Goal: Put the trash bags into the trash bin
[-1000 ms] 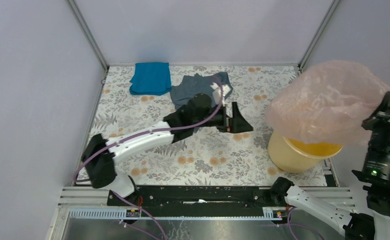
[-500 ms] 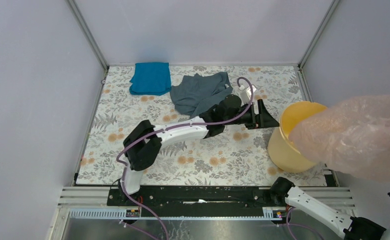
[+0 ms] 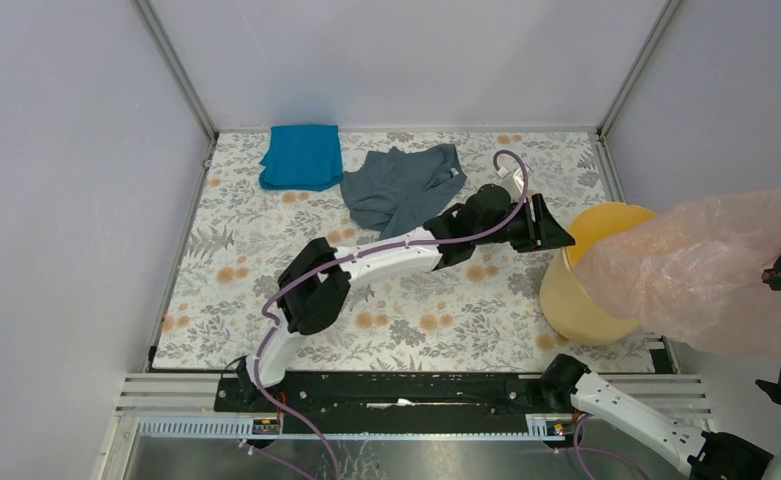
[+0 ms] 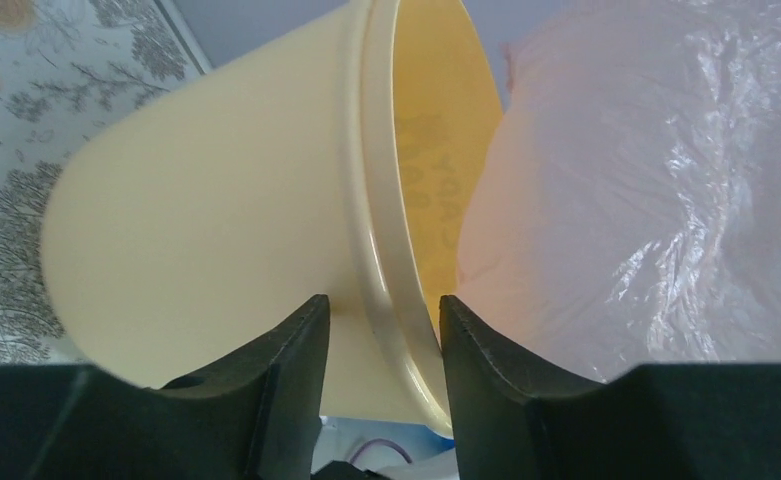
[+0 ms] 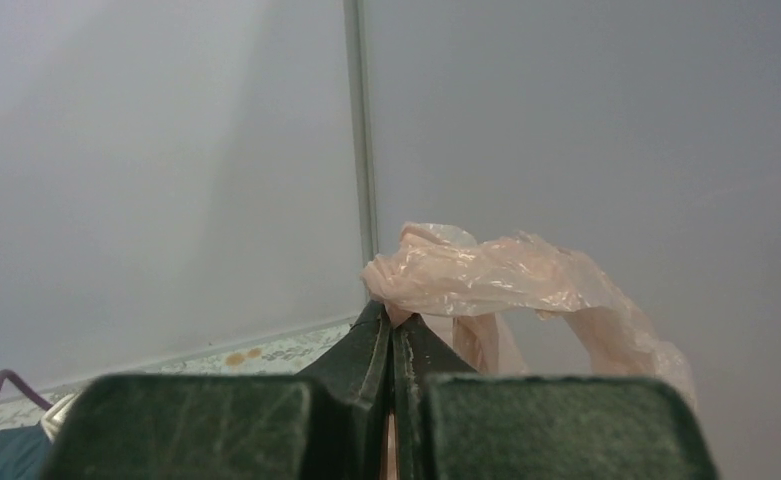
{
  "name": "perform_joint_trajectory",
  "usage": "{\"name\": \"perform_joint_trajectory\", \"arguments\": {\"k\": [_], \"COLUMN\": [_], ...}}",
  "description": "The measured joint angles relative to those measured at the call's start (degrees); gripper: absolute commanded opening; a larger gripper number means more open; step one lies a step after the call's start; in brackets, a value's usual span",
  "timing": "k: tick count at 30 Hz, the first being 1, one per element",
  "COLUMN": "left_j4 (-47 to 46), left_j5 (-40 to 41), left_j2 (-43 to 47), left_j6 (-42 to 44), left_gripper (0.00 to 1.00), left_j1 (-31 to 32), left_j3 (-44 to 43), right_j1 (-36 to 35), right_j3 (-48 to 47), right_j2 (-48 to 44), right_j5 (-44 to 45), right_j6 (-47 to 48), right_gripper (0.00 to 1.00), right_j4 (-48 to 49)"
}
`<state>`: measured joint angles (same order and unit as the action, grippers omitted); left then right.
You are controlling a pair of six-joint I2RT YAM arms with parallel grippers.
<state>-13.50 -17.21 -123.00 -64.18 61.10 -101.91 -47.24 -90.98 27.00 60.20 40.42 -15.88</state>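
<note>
The yellow-orange trash bin [image 3: 578, 292] stands at the right edge of the flowered mat. In the left wrist view the trash bin [image 4: 216, 220] fills the picture, its rim running between my fingers. My left gripper [image 3: 558, 238] is open and straddles that rim [image 4: 384, 315], one finger outside the wall and one inside, with a gap showing on the outer side. The pale-pink trash bag [image 3: 706, 270] billows over the bin's right side, and its film [image 4: 646, 200] shows beside the inner finger. My right gripper [image 5: 393, 325] is shut on a bunched edge of the bag [image 5: 486, 270], high at the far right.
A grey-blue garment [image 3: 398, 188] lies at the back middle of the mat, and a bright blue folded cloth [image 3: 302, 155] lies left of it. Grey walls and metal corner posts [image 3: 628, 75] close in the sides. The left arm stretches diagonally across the mat.
My left arm has reached right to the bin and its jaws have narrowed around the rim. The bag has swung off the bin's top toward the right, and the bin still stands upright.
</note>
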Motion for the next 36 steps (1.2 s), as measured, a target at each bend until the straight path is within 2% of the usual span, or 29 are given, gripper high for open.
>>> {"name": "perform_joint_trajectory", "arguments": {"k": [3,6,12,23,28,32,36], "left_j4": [5.75,9.86,14.99,24.96,27.28,27.78,27.74], "left_j5": [3.32,6.78,10.36,15.96,19.19,20.76,22.18], "left_j2": [-0.63,-0.59,0.39,5.86,12.63,19.5,27.08], "left_j6": [1.7,3.93,4.66,8.41,10.47,10.82,10.34], "left_gripper": [0.42,0.32,0.19,0.17,0.17,0.17,0.19], "left_j1": [0.72,1.73,2.47,2.67,2.6,2.54,2.54], "left_j3": [-4.0,-6.62,-7.89,-7.43,-2.43,5.44,15.08], "right_j1": [0.0,0.0,0.0,0.0,0.0,0.0,0.0], "right_j3": [-0.26,-0.22,0.24,0.9,1.62,1.68,-0.79], "right_j2": [1.14,2.14,2.97,3.65,5.4,9.38,17.29], "right_j5": [-0.96,-1.55,-2.91,-4.9,-8.87,-14.34,-23.26], "right_j6": [-2.08,-3.58,-5.77,-7.89,-11.39,-15.63,-22.03], "right_gripper": [0.0,0.0,0.0,0.0,0.0,0.0,0.0], "right_j4": [-1.95,-3.32,-5.09,-5.64,-5.6,-5.53,-6.45]}}
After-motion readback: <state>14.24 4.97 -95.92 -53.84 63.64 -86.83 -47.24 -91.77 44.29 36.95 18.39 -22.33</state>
